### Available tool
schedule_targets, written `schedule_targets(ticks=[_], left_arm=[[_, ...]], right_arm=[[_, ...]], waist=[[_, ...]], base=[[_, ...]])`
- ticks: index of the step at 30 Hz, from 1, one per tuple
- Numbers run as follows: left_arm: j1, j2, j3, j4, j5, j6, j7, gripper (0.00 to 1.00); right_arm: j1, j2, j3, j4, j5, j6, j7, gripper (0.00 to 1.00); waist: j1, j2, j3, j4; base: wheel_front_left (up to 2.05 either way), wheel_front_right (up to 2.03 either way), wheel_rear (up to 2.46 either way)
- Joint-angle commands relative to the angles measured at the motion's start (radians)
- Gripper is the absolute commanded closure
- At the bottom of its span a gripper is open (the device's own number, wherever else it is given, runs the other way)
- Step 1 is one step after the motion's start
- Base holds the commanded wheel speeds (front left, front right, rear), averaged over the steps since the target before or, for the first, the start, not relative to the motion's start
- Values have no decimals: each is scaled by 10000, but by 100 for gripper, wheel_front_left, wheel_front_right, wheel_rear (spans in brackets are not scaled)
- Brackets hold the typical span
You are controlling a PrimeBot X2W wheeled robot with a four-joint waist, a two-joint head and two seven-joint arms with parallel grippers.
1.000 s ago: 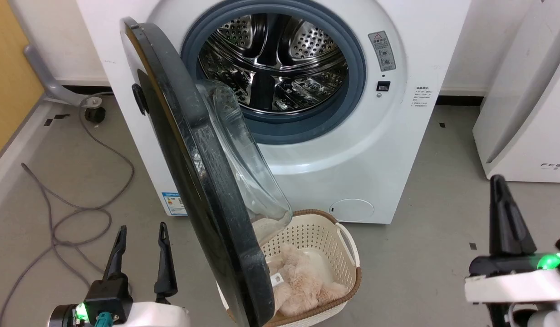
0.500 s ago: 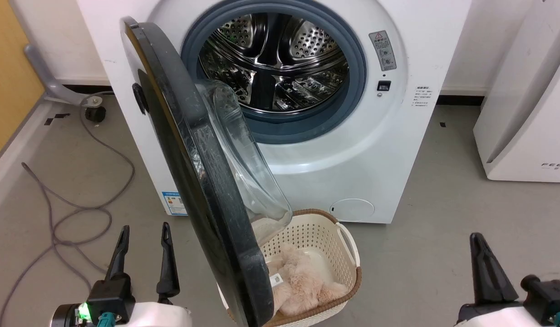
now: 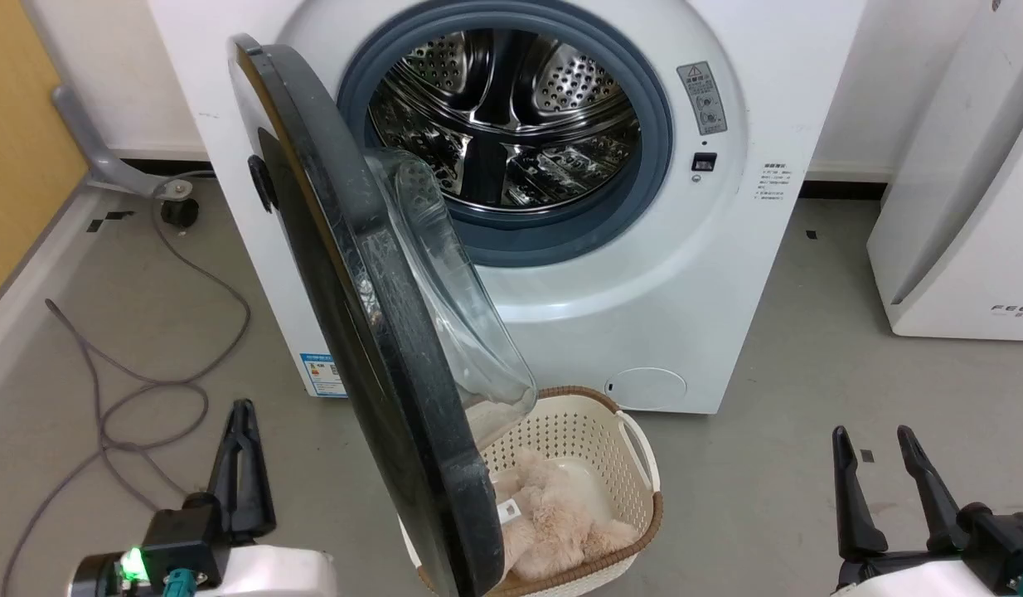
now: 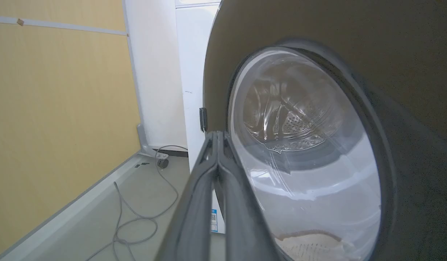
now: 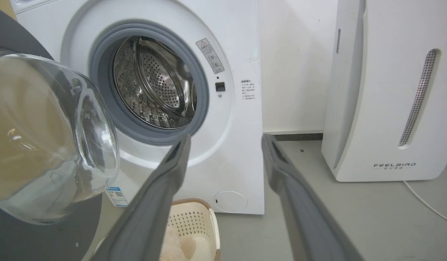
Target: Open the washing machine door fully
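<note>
The left gripper had its two dark fingers pressed together with nothing between them; in the left wrist view the tips met in a single point. It stood low at the left with its fingers pointing forward and slightly up, near the washing machine door but clear of it. Behind it, a pale wrist with a green light sat at the bottom edge of the head view. From that wrist, the fingers aimed at the door's hinged edge, beside the round window.

The right gripper had its fingers spread apart and empty. It was low at the right, well away from the door, fingers nearly level over bare grey floor. Along its fingers lay the washing machine and its steel drum.

The door stood partly open, hinged at the left of the white machine and swung out roughly edge-on to the head camera. Its clear glass bowl bulged toward the right. Its lower rim hung over a cream basket holding a beige plush item. A grey cable looped on the floor at left, and a white appliance stood at right.
</note>
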Motion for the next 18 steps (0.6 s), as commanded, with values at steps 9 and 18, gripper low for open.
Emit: schedule_targets(ticks=[9, 18], left_arm=[[-555, 139, 101, -1750, 346, -78, -44, 100], [-968, 205, -738, -3605, 721, -202, -44, 100]], right_arm=[[127, 43, 41, -87, 134, 8, -45, 0], [104, 43, 127, -221, 264, 8, -45, 0]], waist=[[0, 0, -101, 44], [0, 0, -113, -7]], base=[[0, 0, 0], [0, 0, 0]])
